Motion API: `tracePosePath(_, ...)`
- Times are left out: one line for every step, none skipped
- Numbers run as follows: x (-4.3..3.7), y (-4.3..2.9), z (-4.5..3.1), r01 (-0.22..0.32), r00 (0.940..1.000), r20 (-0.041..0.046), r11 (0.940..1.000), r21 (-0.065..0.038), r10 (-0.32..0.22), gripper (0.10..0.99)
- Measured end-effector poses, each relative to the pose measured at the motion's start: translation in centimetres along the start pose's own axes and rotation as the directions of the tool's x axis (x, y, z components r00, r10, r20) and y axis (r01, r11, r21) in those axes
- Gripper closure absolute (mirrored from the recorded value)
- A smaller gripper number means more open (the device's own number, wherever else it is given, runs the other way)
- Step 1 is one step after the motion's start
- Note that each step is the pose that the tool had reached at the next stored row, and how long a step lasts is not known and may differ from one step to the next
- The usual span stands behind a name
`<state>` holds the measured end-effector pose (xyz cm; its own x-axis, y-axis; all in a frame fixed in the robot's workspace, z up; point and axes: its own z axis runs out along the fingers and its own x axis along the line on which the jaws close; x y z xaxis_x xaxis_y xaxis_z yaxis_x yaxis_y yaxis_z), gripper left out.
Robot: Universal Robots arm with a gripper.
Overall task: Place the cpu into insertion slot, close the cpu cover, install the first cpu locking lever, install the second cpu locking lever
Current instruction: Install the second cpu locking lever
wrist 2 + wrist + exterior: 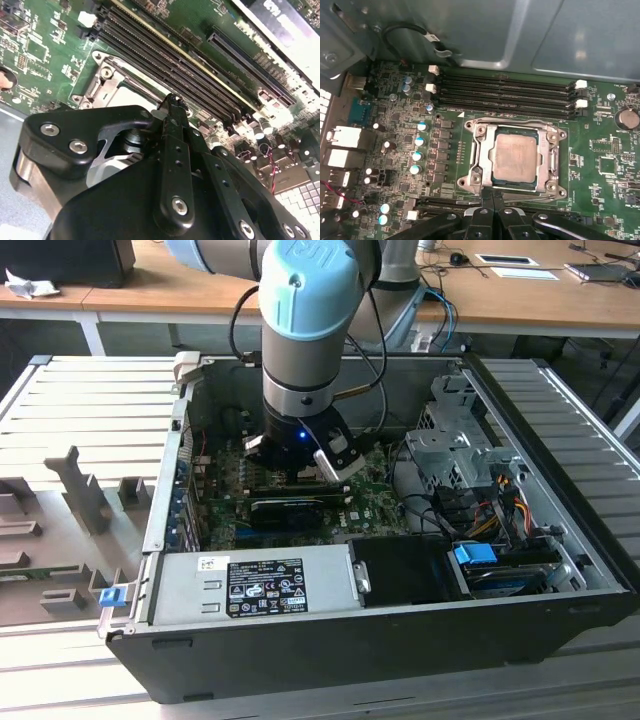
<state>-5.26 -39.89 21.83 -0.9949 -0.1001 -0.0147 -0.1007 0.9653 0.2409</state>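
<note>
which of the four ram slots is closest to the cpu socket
The slot bordering the socket frame; the other three lie farther out toward the chassis wall.

Grey arm [300, 350] with pale-blue joint cap, black cables, and black screw-studded gripper [487, 200].

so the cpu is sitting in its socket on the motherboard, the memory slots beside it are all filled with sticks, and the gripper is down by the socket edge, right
Not quite: most of the memory slots are empty, bare black channels with white end clips, as the first wrist view shows. The rest stands: the cpu sits in its socket on the motherboard, with the cpu cover framing it, and the gripper is down by the socket edge.
</note>
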Motion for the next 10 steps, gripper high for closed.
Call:
tracePosePath(0.07,-0.03,-0.01,0.0,1.0,0.0001,1.0,-0.002,0.0,0.98)
tracePosePath(0.2,-0.08,-0.02,0.0,1.0,0.0002,1.0,-0.003,0.0,0.98)
tracePosePath(0.3,-0.1,-0.03,0.0,1.0,0.0003,1.0,-0.004,0.0,0.98)
tracePosePath(0.41,-0.11,-0.03,0.0,1.0,0.0003,1.0,-0.004,0.0,0.98)
tracePosePath(0.51,-0.12,-0.04,0.001,1.0,0.0003,1.0,-0.004,-0.001,0.98)
tracePosePath(0.74,-0.13,-0.04,0.001,1.0,0.0002,1.0,-0.006,-0.001,0.98)
tracePosePath(0.92,-0.15,-0.05,0.002,1.0,0.0002,1.0,-0.007,-0.002,0.98)
tracePosePath(1.09,-0.18,-0.06,0.003,1.0,0.0001,1.0,-0.009,-0.003,0.98)
tracePosePath(1.3,-0.23,-0.08,0.007,1.0,-0.0005,0.9999,-0.012,-0.007,0.98)
tracePosePath(1.46,-0.34,-0.08,0.012,0.9999,-0.0013,0.9998,-0.016,-0.012,0.98)
